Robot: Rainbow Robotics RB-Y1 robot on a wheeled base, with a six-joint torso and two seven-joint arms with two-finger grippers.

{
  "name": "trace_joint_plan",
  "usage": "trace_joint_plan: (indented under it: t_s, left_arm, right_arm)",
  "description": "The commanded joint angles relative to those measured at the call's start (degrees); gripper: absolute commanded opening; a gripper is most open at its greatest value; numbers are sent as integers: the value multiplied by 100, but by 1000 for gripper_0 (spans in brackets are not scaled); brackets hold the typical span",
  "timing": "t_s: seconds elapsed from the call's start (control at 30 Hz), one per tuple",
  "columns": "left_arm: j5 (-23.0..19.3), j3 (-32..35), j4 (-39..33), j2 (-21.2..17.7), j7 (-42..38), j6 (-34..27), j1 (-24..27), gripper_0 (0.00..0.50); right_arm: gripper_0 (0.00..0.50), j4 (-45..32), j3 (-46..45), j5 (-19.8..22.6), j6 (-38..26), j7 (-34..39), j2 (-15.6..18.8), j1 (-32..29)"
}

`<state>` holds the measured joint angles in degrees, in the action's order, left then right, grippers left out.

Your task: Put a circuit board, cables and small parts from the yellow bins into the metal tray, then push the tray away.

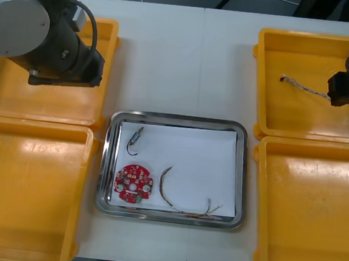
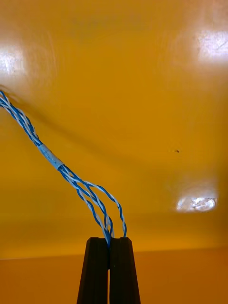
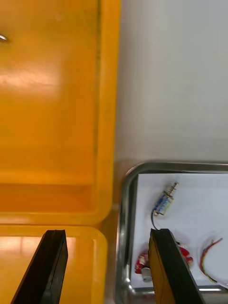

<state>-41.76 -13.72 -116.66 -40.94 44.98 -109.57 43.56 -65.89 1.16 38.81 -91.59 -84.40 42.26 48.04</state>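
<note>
Tray contents: we find three items in the tray [image 1: 177, 118] at the centre of the front view. A red circuit board [image 1: 132, 185] lies at its lower left, a small metal part [image 1: 136, 139] with a curl of black wire lies above that, and a red and yellow cable [image 1: 163, 184] lies toward the lower right.
Right gripper [image 2: 109, 242]: at the upper right of the front view, over the far right bin [image 1: 317, 38]. Its fingers are pinched on the end of a blue and white cable [image 2: 52, 159], and the rest of the cable trails over the bin floor.
Left gripper [image 3: 107, 232]: at the upper left of the front view, by the far left bin [image 1: 7, 91] — fingers spread wide, holding nothing.
Done: we judge the board, one cable and one part delivered.
Outstanding: the held cable has not yet reached the tray — and the tray has not yet been pushed away.
</note>
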Motion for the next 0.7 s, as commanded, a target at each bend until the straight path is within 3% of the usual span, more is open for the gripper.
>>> trace_joint_plan:
  t_s: [0.03, 0.3, 0.4, 0.47, 0.5, 0.53, 0.57, 0.7]
  left_arm:
    - [432, 405, 354, -195, 925, -43, 250, 500]
    - [933, 590, 1242, -195, 1004, -43, 250, 500]
    - [1065, 713, 1681, -195, 987, 129, 258, 500]
    - [1152, 809, 1962, -195, 943, 313, 258, 500]
    - [1170, 836, 2015, -195, 925, 340, 258, 500]
    - [1205, 880, 2112, -195, 890, 392, 267, 500]
    - [1232, 932, 2200, -187, 820, 427, 258, 500]
    - [1223, 1029, 2305, -195, 380, 550, 267, 500]
  right_arm:
    - [0, -609, -388, 83, -228, -121, 336, -427]
    - [7, -1004, -590, 179, -386, -147, 406, -753]
    - [98, -1066, -608, 188, -377, -147, 406, -796]
    - [276, -1066, -608, 197, -377, -156, 406, -796]
    - [332, -1066, -608, 197, -377, -165, 406, -805]
    - [440, -1066, -608, 197, -377, -183, 406, -796]
    - [496, -1066, -617, 197, -377, -200, 406, -796]
    - [500, -1127, -625, 206, -377, -306, 424, -796]
